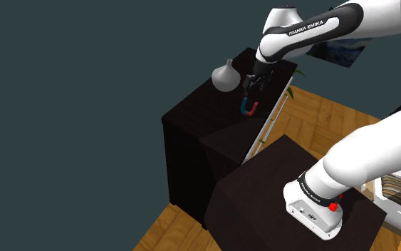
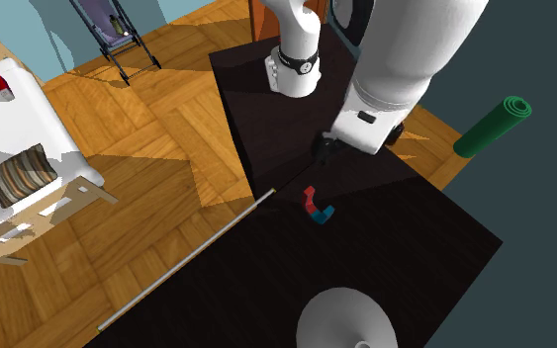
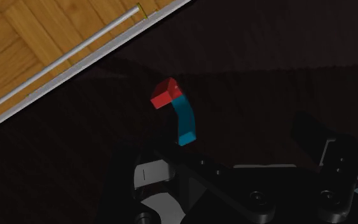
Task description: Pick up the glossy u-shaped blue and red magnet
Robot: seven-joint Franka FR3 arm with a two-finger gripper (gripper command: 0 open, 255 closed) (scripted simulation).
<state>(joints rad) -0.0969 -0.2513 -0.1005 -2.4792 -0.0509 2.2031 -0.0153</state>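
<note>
Glossy U-shaped blue and red magnet [image 3: 176, 111]: task object, resting untouched.
Dark-topped bench [image 2: 415, 257]: carries the magnet, near a grey rounded vase [image 1: 226, 75].
White arm with dark joints [image 1: 313, 28]: lettered "FRANKA EMIKA".
Black two-finger gripper [image 1: 254, 84]: fingers [image 3: 308, 130] spread, just above the magnet.
Grasp advice: probably lower straight, straddle the limbs, then close.

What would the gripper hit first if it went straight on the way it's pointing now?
Most likely the red and blue magnet, which lies just under the gripper on the dark tabletop. Depth is unclear, so it could meet the tabletop beside the magnet instead.
</note>
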